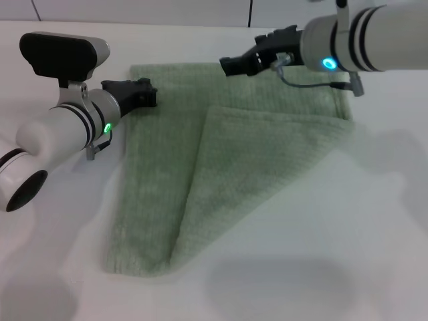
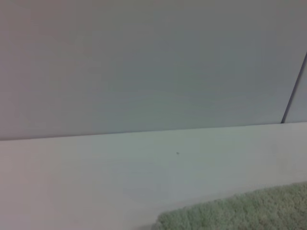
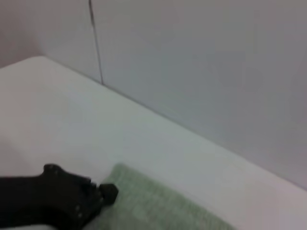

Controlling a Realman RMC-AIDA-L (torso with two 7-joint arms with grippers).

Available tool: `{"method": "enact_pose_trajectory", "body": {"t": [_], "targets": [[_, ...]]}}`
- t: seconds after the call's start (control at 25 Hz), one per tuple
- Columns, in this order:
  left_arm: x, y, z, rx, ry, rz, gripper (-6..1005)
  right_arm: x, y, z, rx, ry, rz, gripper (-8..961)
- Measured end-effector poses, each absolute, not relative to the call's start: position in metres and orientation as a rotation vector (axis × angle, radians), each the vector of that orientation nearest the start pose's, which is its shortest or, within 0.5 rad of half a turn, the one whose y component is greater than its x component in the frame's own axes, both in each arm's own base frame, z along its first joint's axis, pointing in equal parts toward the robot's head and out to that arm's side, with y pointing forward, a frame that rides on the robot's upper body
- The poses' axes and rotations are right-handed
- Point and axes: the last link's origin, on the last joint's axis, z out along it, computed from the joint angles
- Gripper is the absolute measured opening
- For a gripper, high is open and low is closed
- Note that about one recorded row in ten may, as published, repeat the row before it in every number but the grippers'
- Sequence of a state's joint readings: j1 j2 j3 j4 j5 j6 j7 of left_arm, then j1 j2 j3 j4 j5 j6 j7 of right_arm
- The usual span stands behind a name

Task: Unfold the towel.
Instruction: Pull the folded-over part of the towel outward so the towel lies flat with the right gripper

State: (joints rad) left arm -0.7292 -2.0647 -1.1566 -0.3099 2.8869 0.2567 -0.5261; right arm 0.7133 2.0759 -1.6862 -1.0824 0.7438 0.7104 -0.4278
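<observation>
A pale green towel (image 1: 200, 180) lies on my white worktable (image 1: 334, 267), a triangular flap still doubled diagonally across its right side; the flap's loose edge runs from the near edge up to a peak near the middle, leaving the left strip and far band single-layered. I judge the unfolding unfinished: that flap has yet to be swung back to the right.

On the left, my left gripper (image 1: 140, 93) sits low at the towel's far left corner, its dark tip at the cloth's edge. I read this as a spot to pin or pinch that corner while the flap is drawn open. I cannot tell whether its jaws are apart or together.

Farther back, my right gripper (image 1: 244, 63) hangs over the far edge, reaching in from the right, apparently lined up on the hem there. Its jaws' state I cannot tell either.

The head view alone shows the fold. The left wrist view offers only a far corner of terry (image 2: 240, 213) against bare table and wall. The right wrist view adds the left gripper (image 3: 76, 199) touching, or just beside, the towel's corner (image 3: 158, 206).
</observation>
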Motion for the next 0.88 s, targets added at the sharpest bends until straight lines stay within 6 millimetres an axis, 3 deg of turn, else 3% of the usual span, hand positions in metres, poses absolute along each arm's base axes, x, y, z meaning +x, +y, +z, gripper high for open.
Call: {"method": "enact_pose_trajectory", "body": {"t": [0.32,0.88], "targets": [[-0.275,0.422,-0.076,-1.935,-0.945,-0.303,-2,0.141,0.426,-0.063,-2.536,0.666,0.135,813],[-0.275,0.421,-0.077,-1.935,-0.947,-0.303,-2,0.133,0.424,-0.077,-2.702,0.634,0.089,813]]}}
